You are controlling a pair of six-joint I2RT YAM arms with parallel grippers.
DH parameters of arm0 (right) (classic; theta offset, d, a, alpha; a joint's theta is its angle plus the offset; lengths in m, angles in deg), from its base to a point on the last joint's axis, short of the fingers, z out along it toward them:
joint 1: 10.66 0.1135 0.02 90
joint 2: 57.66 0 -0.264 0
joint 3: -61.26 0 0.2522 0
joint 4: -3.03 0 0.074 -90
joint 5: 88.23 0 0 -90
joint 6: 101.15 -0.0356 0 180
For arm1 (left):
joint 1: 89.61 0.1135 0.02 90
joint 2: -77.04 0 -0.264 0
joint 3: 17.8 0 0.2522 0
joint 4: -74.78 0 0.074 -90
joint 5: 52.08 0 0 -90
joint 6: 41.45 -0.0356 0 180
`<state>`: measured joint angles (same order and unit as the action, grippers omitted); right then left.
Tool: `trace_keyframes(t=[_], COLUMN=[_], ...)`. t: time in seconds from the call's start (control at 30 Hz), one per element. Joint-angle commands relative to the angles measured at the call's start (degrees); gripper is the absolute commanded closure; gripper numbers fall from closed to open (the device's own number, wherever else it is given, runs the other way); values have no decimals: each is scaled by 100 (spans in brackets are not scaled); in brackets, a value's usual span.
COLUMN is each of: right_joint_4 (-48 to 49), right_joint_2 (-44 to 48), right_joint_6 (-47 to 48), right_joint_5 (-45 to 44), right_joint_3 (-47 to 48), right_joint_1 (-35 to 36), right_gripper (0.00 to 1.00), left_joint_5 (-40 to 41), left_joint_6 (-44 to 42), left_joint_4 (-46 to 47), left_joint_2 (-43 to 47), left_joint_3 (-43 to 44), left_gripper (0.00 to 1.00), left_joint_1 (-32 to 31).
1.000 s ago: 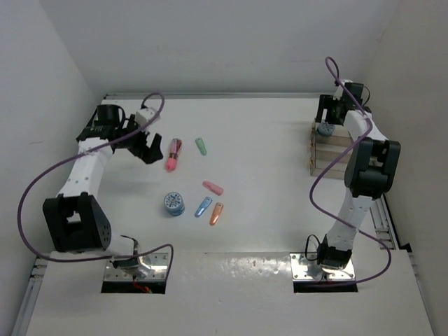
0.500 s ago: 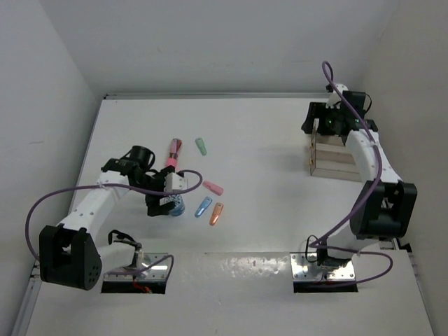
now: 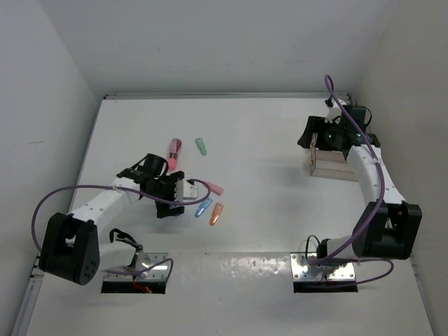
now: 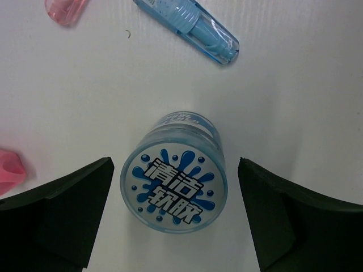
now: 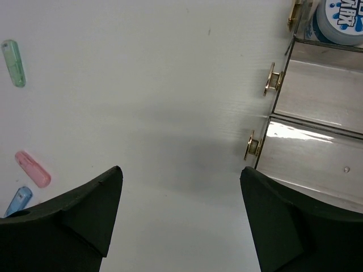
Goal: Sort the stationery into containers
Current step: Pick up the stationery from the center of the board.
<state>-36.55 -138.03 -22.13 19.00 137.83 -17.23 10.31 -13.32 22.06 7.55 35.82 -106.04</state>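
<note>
Since a second ago the left arm has swung off the far-left spot next to the pink stick and come in over the loose pieces. The right arm has backed off the box a bit.

So now the left gripper (image 4: 176,165) is parked pretty much dead over the blue-and-white jar (image 4: 174,190). That's the bit that matters. In the wrist view the jar sits right between the two fingers, spread wide, with a clear strip of table (image 4: 283,85) on each side and nothing touching yet. It's standing on end with the printed lid facing up at the camera. Being round, it has no long axis to line up with, so I'd guess a straight drop and squeeze would do it. It looks a hair closer to the left finger than the right, so a tiny nudge might help, but that's just my read.

Ahead of the fingers lies the blue capsule (image 4: 190,25), set diagonally and apart from the jar. A pink capsule (image 4: 65,8) sits further ahead and off to the left.

The right gripper (image 5: 181,170) is spread too and holds nothing, over bare table with the container (image 3: 336,166) just off to its right. A second jar (image 5: 343,16) is already in the compartment ahead-right of it. The left arm is clearly the nearer one for this jar.
</note>
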Motion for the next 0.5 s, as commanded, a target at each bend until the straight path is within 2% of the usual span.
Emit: trace_keyframes(t=[0.0,0.07,0.1,0.17,0.3,0.37,0.4,0.47], right_joint_4=[51,51,60,60,69,95,95,104], right_joint_2=[198,251,277,303,400,479,514,584], right_joint_6=[-71,-71,-53,-27,43,113,149,271], right_joint_5=[149,166,184,210,324,325,316,316], right_joint_3=[-67,-119,-154,-181,-303,-339,-374,-409], right_joint_1=[33,42,42,41,33,42,33,33], right_gripper=[17,18,18,19,19,19,19,19], left_joint_5=[55,81,151,204,187,56,-32,-252], left_joint_6=[52,-1,43,192,359,788,1138,1526], left_joint_4=[381,214,231,170,-137,-208,-322,-393], left_joint_2=[-187,-301,-328,-363,-547,-845,-1186,-1600], left_joint_3=[-92,-14,22,240,1162,2215,3072,3903], left_gripper=[3,15,32,52,68,72,73,75], left_joint_1=[-71,-63,-45,-45,-115,-316,-404,-746])
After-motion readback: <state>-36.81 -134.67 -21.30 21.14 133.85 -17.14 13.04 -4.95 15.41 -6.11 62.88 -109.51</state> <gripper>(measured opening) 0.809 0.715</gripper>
